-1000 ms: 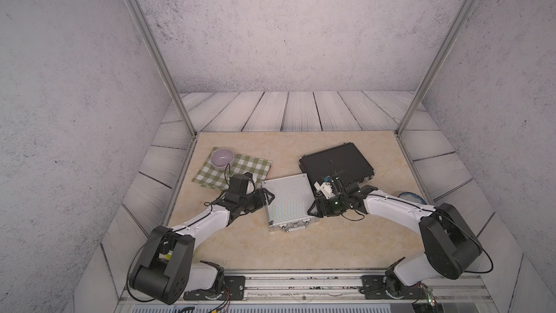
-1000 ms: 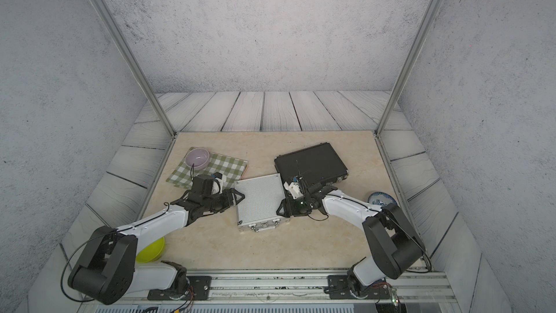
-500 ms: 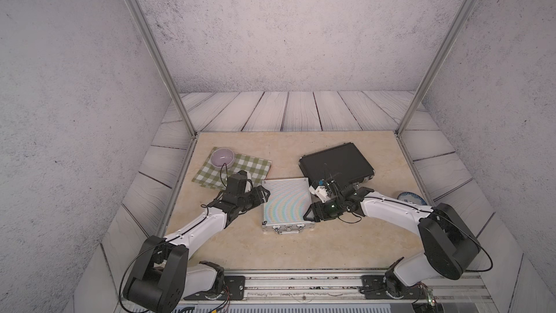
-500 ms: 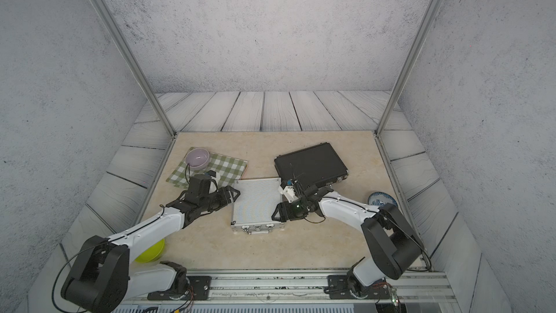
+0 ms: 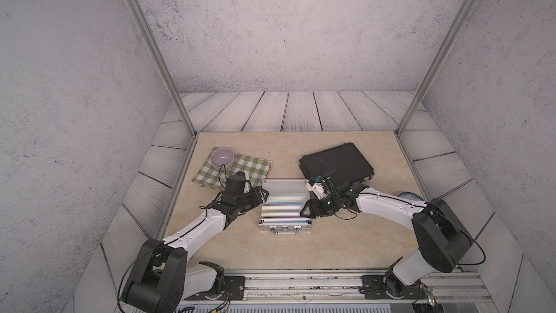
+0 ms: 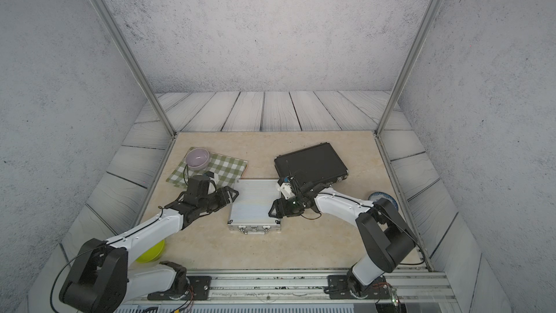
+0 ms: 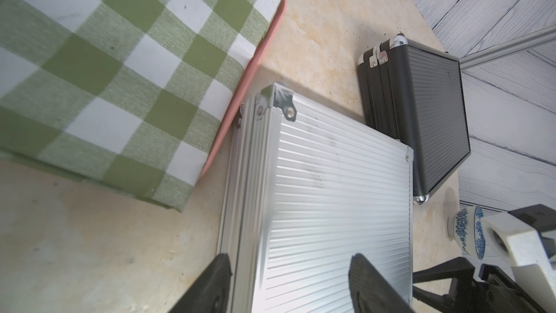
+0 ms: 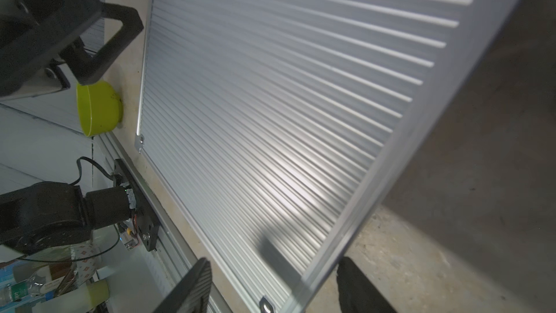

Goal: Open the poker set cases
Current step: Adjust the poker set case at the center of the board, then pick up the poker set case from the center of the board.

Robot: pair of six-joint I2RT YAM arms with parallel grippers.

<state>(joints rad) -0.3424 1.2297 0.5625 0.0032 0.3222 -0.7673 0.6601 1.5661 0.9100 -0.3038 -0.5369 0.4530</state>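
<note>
The silver ribbed case [image 5: 284,203] lies shut and flat in mid-table, its latches and handle [image 5: 284,228] facing the front edge. The black case [image 5: 335,162] lies shut behind it to the right, angled. My left gripper [image 5: 262,196] sits at the silver case's left edge. In the left wrist view it [image 7: 290,281] is open, one finger beside the side wall and the other over the lid [image 7: 331,206]. My right gripper [image 5: 305,210] is at the case's right edge. In the right wrist view it [image 8: 273,284] is open, straddling that edge of the lid [image 8: 285,100].
A green checked cloth [image 5: 240,171] with a purple bowl [image 5: 222,158] lies at the back left, over a pink mat edge [image 7: 249,85]. A yellow-green bowl [image 6: 150,251] sits near the left arm's base. A blue-patterned dish [image 6: 382,198] stands at the right edge.
The silver case has turned from a tilt to square with the table, latches now facing front, and shifted slightly left. Both grippers followed along its sides. The right jaws have widened a little.
</note>
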